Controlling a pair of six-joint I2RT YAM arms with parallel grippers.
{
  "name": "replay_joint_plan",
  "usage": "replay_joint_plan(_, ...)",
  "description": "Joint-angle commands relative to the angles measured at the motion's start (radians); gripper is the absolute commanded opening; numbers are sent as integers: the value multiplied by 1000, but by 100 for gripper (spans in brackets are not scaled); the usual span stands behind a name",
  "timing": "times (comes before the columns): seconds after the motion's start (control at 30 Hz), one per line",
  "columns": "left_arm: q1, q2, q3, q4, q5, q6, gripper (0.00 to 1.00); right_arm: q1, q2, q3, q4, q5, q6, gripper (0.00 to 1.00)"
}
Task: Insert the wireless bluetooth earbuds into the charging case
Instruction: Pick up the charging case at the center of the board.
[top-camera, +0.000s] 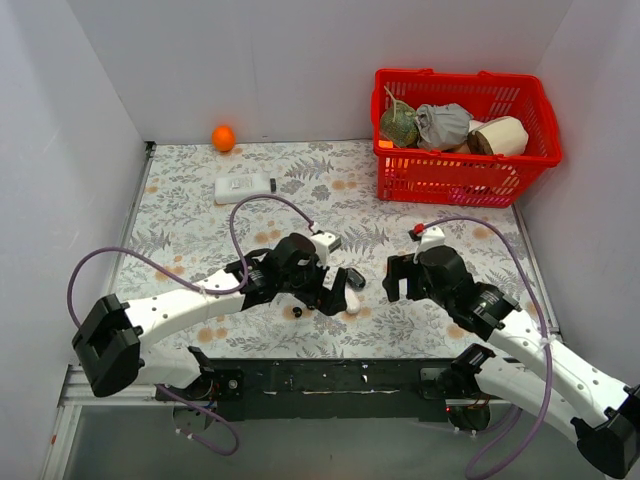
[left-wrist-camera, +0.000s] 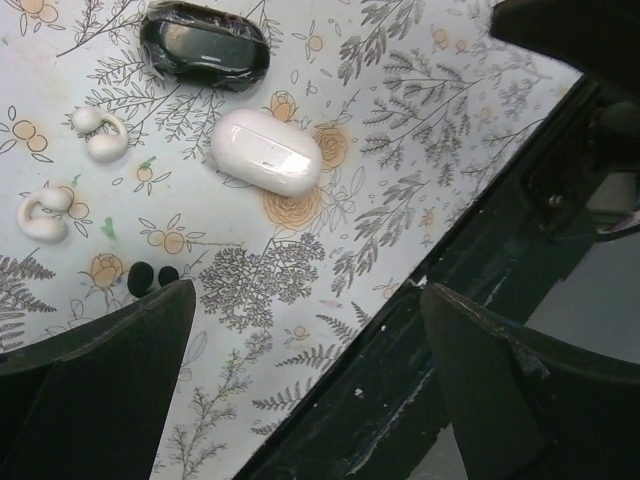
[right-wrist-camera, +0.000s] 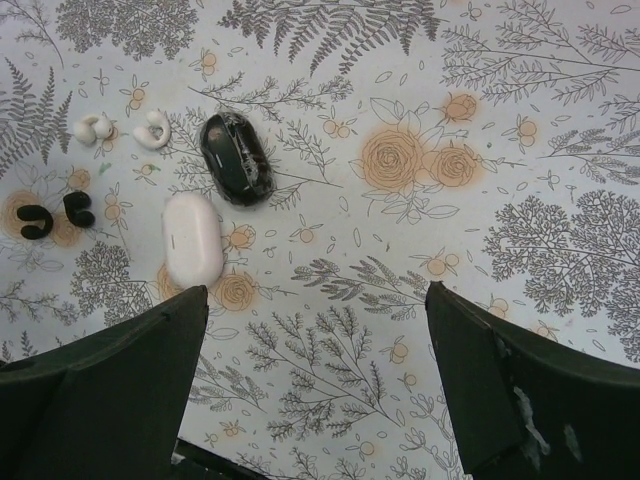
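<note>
Floral cloth (right-wrist-camera: 330, 90) covers your table, with white walls on three sides and a red basket (top-camera: 465, 178) in the far right corner. Your two black earbuds (right-wrist-camera: 33, 220) lie side by side on the cloth, near the front edge. The shut black case (right-wrist-camera: 237, 158) is well apart from them, just beside a white case (right-wrist-camera: 193, 238); two white earbuds (right-wrist-camera: 153, 128) lie close by. Your left gripper (left-wrist-camera: 308, 295) hangs over the group, jaws spread wide and empty. Your right gripper (right-wrist-camera: 318, 292) is equally wide, gripping nothing.
</note>
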Motion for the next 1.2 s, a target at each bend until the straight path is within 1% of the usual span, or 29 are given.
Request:
replay_joint_plan(0.0, -16, 24, 2, 86, -17, 160, 98, 5, -65, 81, -33, 24, -6, 97)
replay_joint_plan(0.07, -16, 38, 24, 94, -20, 198, 98, 5, -90, 108, -56, 26, -10, 97)
replay_joint_plan(0.1, -16, 53, 38, 88, 7, 216, 98, 5, -95, 115, -64, 24, -12, 97)
replay_joint_plan(0.23, -16, 180, 113, 63, 30, 267, 98, 5, -107, 138, -98, 12, -15, 97)
replay_joint_plan(0.43, -18, 325, 196, 28, 52, 322, 98, 5, -127, 128, -119, -3, -10, 97)
replay_joint_plan(0.57, -18, 376, 219, 20, 62, 348, 98, 5, -142, 123, -125, -8, -6, 97)
replay_joint_plan(0.7, -28, 429, 260, 5, 87, 370, 95, 5, -148, 129, -130, -14, -1, 97)
replay_joint_plan(0.97, -68, 506, 291, 1, 33, 393, 95, 5, -155, 160, -150, -2, -6, 97)
replay_joint_plan(1.17, -84, 543, 298, -3, -46, 384, 95, 5, -168, 158, -164, 10, -6, 97)
